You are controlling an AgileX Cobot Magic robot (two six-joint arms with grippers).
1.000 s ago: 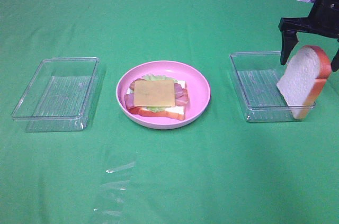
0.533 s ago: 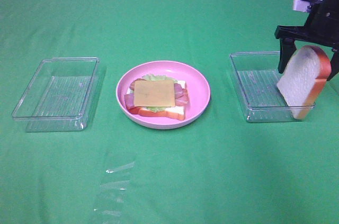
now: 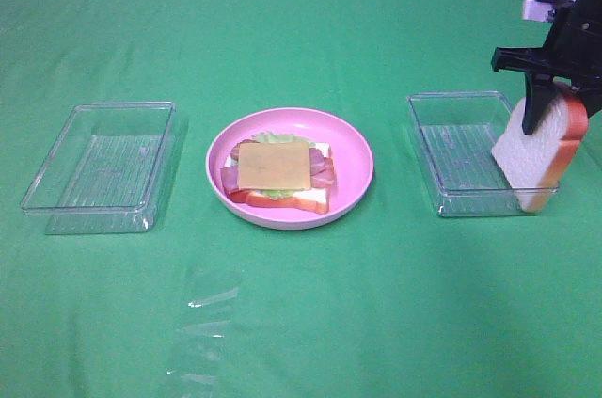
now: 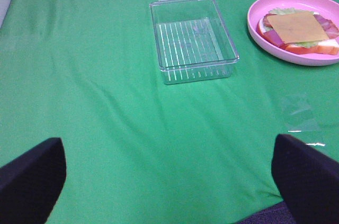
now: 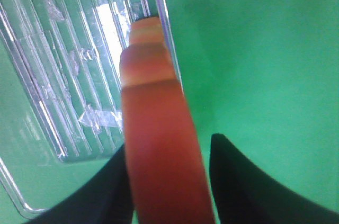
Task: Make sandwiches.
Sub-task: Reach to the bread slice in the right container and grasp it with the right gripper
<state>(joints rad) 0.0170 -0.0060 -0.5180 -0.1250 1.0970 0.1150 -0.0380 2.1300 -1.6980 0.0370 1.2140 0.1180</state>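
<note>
Bread slice (image 3: 538,155) propped in clear tray (image 3: 451,155), right hand (image 3: 559,108) straddling it — grip unclear, left hand (image 4: 159,181) open

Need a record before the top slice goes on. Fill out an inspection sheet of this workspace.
Surface: green cloth over the table, lightly wrinkled.
Job's things: open sandwich stack with cheese on top, on the pink plate; bread slice standing tilted on the far-right edge of the right tray.
Clutter: empty left tray; scrap of clear film on the cloth near the front.
Grippers: right tool straddling the bread slice's top, jaws either side of the crust, contact not clear; left tool open above bare cloth.
Cables: nothing seen.
Surroundings: pale wall at the far corners.
</note>
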